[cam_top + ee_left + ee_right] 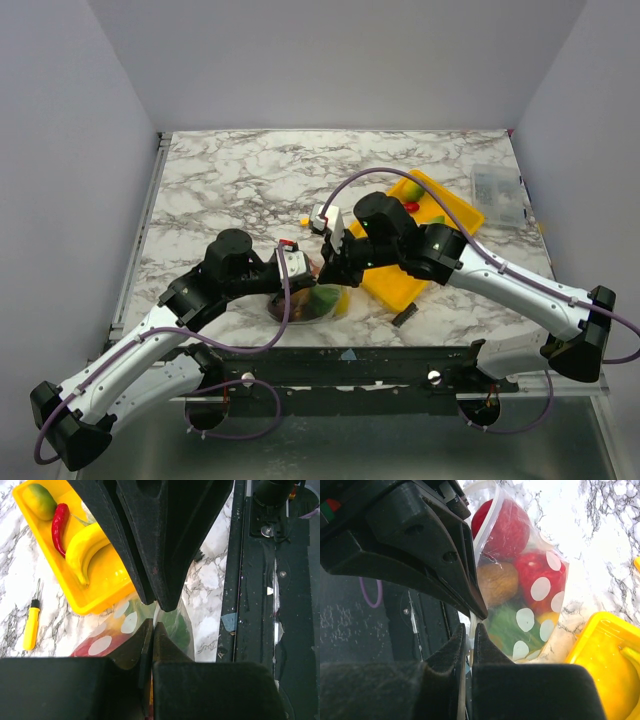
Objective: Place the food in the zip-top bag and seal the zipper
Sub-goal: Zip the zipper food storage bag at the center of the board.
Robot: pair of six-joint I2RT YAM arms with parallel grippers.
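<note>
The dotted clear zip-top bag lies near the table's front edge, holding red, brown, green and yellow food. Both grippers meet tip to tip at its mouth. My left gripper is shut on the bag's edge. My right gripper is shut on the pale zipper strip along the mouth. A banana, a red chili and a yellow-green fruit lie in the yellow tray.
A small yellow stick with a dark tip lies on the marble left of the tray. A rigid clear box stands at the far right. A small dark piece lies by the tray's near corner. The table's dark front rail runs close by.
</note>
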